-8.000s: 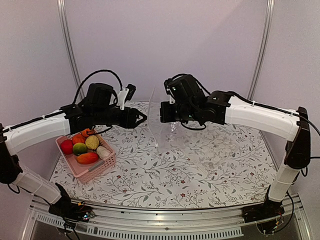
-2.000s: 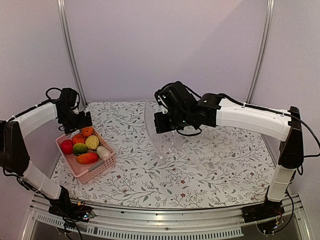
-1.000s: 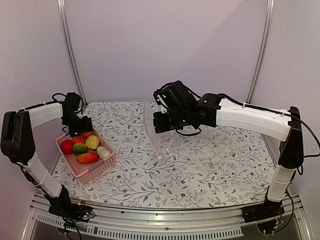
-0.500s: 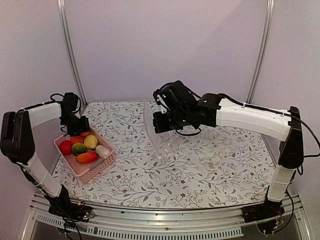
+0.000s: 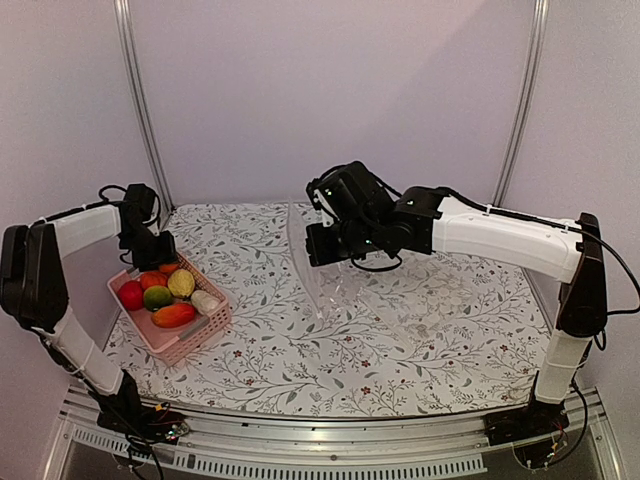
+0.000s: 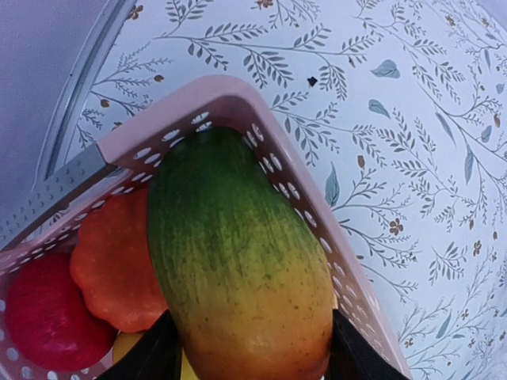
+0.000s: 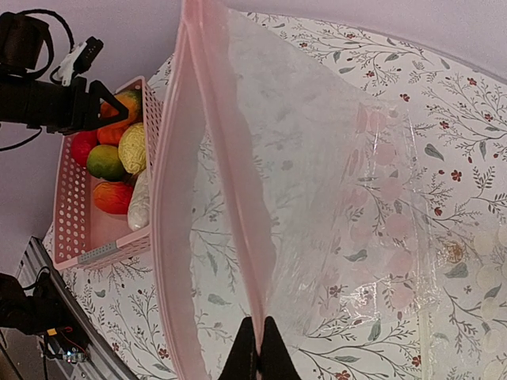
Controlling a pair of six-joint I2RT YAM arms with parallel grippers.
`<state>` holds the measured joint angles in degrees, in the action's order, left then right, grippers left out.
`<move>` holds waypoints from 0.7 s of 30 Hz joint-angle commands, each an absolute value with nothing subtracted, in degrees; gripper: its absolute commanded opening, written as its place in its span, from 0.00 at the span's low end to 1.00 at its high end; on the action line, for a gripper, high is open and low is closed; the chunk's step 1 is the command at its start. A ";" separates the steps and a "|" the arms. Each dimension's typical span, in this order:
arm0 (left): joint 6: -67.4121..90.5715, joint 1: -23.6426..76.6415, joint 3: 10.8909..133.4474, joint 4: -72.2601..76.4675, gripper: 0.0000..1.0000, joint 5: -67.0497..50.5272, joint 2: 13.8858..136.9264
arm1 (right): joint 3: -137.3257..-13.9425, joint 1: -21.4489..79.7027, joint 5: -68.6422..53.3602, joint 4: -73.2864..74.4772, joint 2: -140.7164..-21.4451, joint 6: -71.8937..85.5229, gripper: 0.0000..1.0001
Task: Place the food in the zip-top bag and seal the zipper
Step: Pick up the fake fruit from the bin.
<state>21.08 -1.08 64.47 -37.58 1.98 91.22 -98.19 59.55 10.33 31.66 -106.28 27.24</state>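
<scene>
Floral table (image 5: 300, 350), lilac walls (image 5: 330, 90). With the left tool (image 5: 160, 252) astride the mango (image 6: 238, 261) at the far end of the basket (image 6: 222, 91), grip impossible to tell: squeeze mid-fruit, lift straight up. Hold the bag (image 7: 317, 174) upright, well right of the basket, right tool (image 7: 259, 348) clamped on its rim.

I see a pink basket (image 6: 214, 87) holding a green-to-yellow fruit (image 6: 238, 261), an orange fruit (image 6: 111, 269) and a red fruit (image 6: 47, 313). The surface (image 6: 396, 158) is white with grey-green leafy sprigs. The bag (image 7: 333, 174) is clear.
</scene>
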 commanded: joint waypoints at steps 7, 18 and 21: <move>19.98 -1.58 61.82 -39.19 0.41 3.07 83.83 | -98.04 59.19 10.02 30.76 -106.67 27.30 0.00; 20.08 -0.28 56.73 -42.18 0.37 -6.74 67.75 | -98.57 59.21 9.98 30.70 -106.60 26.22 0.00; 20.57 3.06 57.83 -42.72 0.38 -11.46 62.99 | -98.78 59.17 9.85 30.64 -106.69 25.72 0.00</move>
<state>20.60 -0.23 57.30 -41.34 -3.90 68.29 -98.19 59.55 10.13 31.64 -106.28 26.92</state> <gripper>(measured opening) 0.535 0.005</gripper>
